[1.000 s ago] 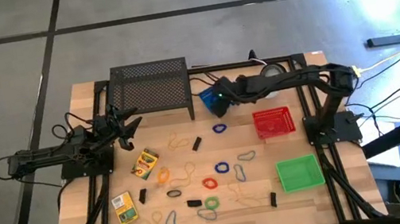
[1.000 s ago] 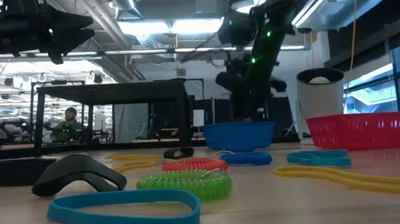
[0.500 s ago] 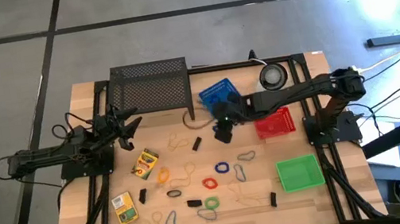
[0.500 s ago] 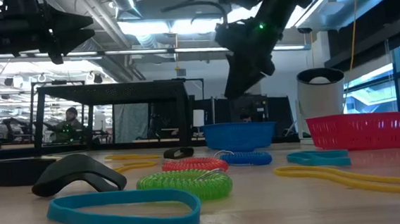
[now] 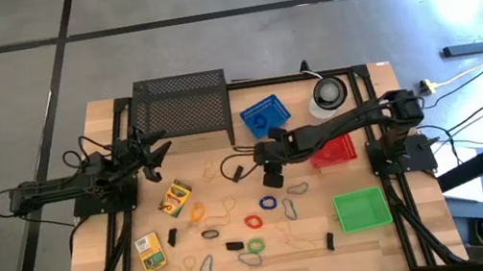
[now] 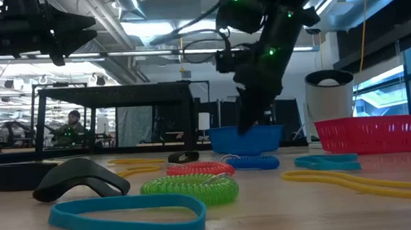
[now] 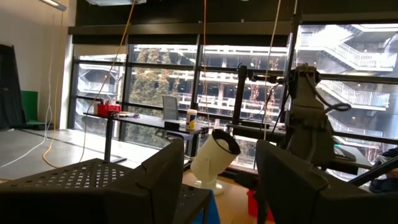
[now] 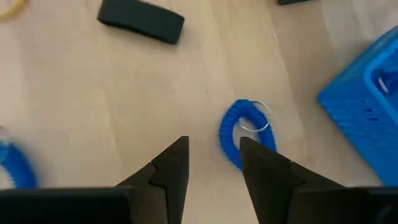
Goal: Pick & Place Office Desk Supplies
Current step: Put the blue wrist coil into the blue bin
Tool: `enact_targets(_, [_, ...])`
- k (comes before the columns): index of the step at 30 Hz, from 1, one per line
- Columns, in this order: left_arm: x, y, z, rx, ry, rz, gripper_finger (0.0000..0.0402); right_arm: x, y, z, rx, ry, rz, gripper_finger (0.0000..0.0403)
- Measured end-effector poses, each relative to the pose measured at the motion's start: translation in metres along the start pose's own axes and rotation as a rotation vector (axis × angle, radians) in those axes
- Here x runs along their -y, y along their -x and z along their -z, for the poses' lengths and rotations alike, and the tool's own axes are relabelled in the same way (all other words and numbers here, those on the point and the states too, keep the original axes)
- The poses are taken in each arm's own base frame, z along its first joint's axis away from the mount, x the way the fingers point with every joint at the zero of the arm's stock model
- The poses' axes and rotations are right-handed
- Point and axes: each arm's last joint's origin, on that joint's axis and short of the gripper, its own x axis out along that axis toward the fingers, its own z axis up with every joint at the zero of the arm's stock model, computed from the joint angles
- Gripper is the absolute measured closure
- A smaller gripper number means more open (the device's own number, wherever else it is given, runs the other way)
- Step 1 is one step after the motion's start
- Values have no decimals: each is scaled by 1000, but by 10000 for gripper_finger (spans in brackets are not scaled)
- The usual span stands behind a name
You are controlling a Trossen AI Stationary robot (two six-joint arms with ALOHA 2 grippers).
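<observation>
Right pincer (image 8: pixel 213 163) hovering, fingers parted and empty, over small blue coiled plastic loop with metal ring (image 8: pixel 242 133) lying on wooden table (image 8: pixel 93 93) beside blue mesh basket (image 8: pixel 367 93): probably light, springy, best pinched across its coil.

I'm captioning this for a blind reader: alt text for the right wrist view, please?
The right hand, fingers parted, hangs over a blue coiled loop with a metal ring on the wooden table. A black clip lies farther off, a blue basket beside.
</observation>
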Motion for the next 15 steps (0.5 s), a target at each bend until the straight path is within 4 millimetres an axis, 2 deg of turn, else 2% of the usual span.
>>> enact_targets(7, [0,0,0,0,0,0,208,2,-17,5,-52,84,21,260])
enact_targets(15, [0,0,0,0,0,0,207,11,-34,7,-94,69,29,260])
